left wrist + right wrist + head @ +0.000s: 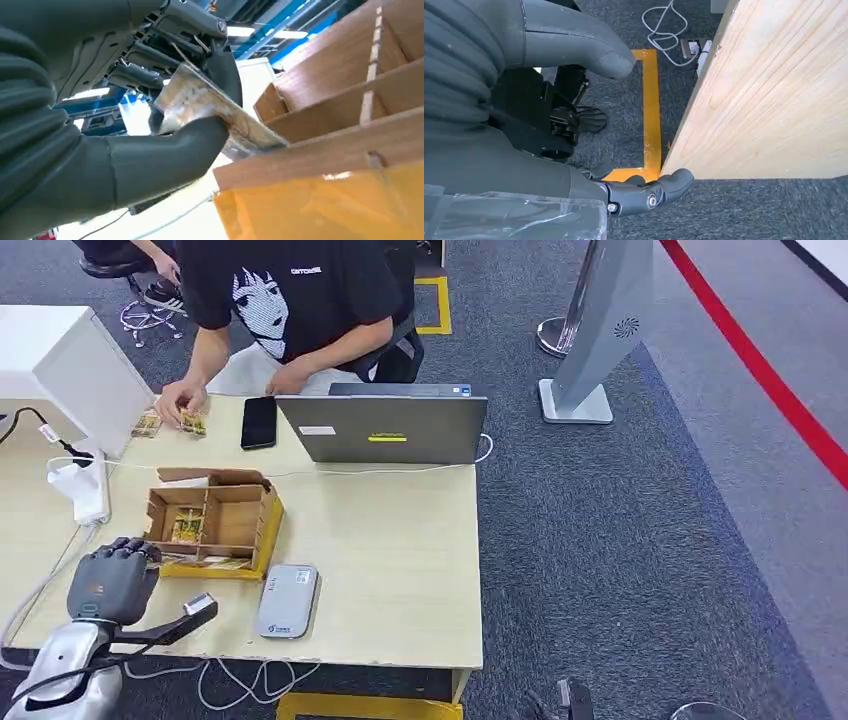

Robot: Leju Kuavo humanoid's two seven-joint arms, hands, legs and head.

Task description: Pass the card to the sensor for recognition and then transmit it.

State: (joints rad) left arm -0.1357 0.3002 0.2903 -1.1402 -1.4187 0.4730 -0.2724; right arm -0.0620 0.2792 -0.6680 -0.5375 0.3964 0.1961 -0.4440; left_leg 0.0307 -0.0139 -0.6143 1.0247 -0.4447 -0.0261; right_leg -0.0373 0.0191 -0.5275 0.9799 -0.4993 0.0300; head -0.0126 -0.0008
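My left hand (115,575) rests at the near left corner of the cardboard box (215,518) on the table. Seen from the left wrist, this left hand (150,150) pinches a glossy card (200,102) between its thumb and dark fingers, right at the rim of the cardboard box (345,100). More cards (185,528) lie in one compartment. The grey sensor (287,600) lies flat to the right of the hand, near the front edge. My right hand (539,170) hangs beside the wooden table side (769,100), fingers apart, holding nothing.
A person sits across the table with a hand (180,400) on small cards (193,423). A laptop (385,428), a black phone (258,422) and a white power strip (85,495) with cables lie on the table. A grey kiosk stand (600,330) stands right.
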